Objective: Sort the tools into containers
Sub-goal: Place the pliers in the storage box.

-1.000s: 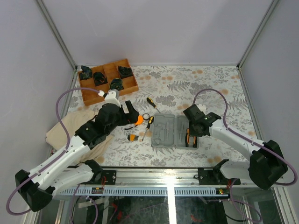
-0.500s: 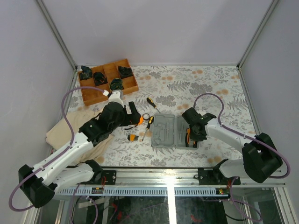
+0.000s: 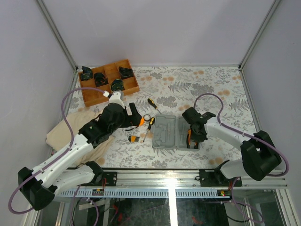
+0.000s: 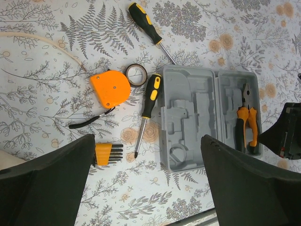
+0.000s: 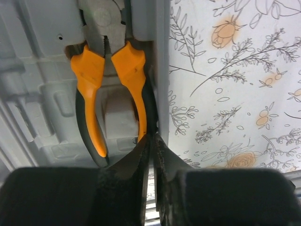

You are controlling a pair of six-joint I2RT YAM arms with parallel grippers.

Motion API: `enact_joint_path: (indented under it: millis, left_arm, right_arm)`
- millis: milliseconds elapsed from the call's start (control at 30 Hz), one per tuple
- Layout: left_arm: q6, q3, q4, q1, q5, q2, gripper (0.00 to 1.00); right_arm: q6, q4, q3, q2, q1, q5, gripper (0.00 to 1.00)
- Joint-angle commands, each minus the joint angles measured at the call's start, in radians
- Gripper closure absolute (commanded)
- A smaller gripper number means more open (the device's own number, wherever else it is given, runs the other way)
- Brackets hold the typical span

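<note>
Right arm has pulled in toward the case since a second ago, its elbow now bent more sharply. Left arm shifted slightly toward the far side early in that second.

Right gripper [image 5: 149,141]: fingers drawn together, only a thin slit between them, nothing seen in it. The tips sit at the near end of the pliers' right handle, by the case rim; I cannot tell whether they touch it.

Pliers [image 5: 89,84]: orange handles, lying in the right half of the grey case [image 4: 188,108], head toward the far side. The left half of the case holds no tool.

Left gripper [image 4: 148,143]: jaws spread wide, holding nothing, hovering above the loose tools left of the case.

Loose tools on the flowered table [image 3: 211,84]:
- tape measure [image 4: 110,88], orange, left of the case
- ring [image 4: 137,75], touching the tape measure's right side
- screwdriver [image 4: 149,96], just beside the case's left edge, tip pointing near
- second screwdriver [image 4: 143,21], farther off, lying diagonally
- bit holder [image 4: 106,154], orange and black, nearest of the group

Wooden tray [image 3: 94,97] stands at the far left, well apart.
</note>
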Motion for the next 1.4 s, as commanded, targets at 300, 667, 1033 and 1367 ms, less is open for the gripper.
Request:
enact_joint_path:
  millis: [300, 667, 1033, 1367]
  left_arm:
    - [0.013, 0.053, -0.033, 0.008, -0.008, 0.078, 0.05]
    - [0.016, 0.073, -0.056, 0.010, -0.006, 0.236, 0.06]
    - [-0.017, 0.050, -0.005, 0.010, -0.002, 0.395, 0.10]
    - [-0.045, 0.070, 0.012, 0.010, -0.059, 0.464, 0.14]
  right_arm:
    - [-0.091, -0.031, 0.085, -0.277, -0.010, 0.069, 0.60]
    - [-0.056, 0.184, -0.092, -0.524, -0.010, -0.074, 0.53]
    - [0.026, 0.269, -0.197, -0.632, -0.010, -0.066, 0.51]
    - [0.062, 0.376, -0.262, -0.580, -0.010, -0.235, 0.53]
